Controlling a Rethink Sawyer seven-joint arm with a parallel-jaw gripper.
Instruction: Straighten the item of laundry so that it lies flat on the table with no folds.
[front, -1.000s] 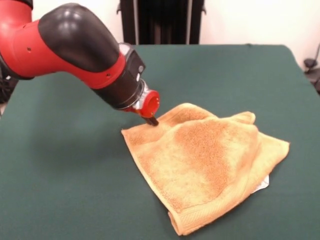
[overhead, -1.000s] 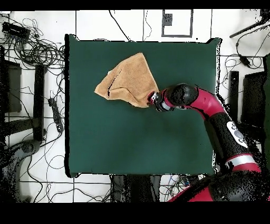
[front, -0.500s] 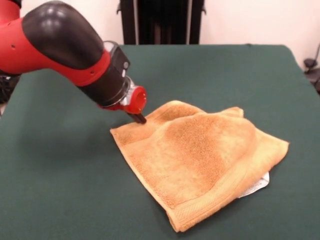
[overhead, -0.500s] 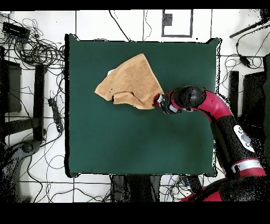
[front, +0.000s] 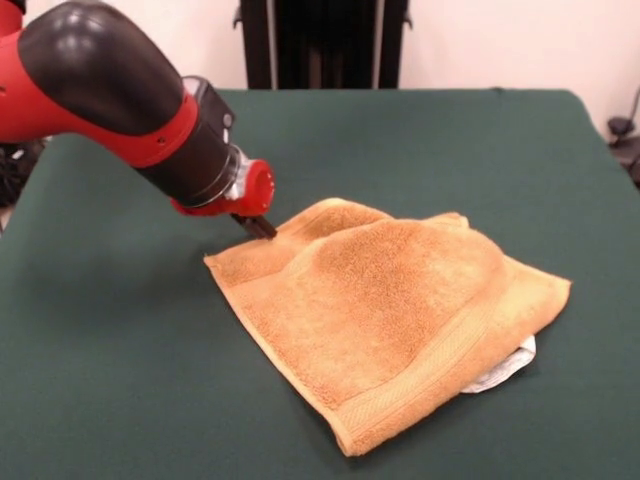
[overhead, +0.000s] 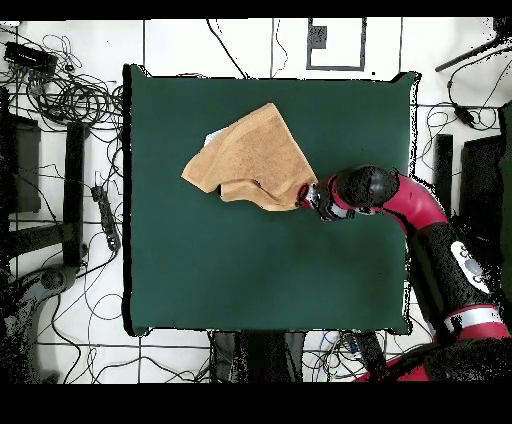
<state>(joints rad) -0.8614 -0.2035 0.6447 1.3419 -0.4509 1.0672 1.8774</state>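
Front view: tool (front: 259, 227) at the corner of the folded orange towel (front: 385, 310) on the green counter (front: 120, 380) — apparently clamped on it, white label (front: 500, 366) beneath.

Red arm (front: 60, 95) with glossy black elbow shell, black wrist, red end cap.

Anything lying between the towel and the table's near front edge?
No. In the front view only bare green table lies below the towel; its white label pokes out at the right.
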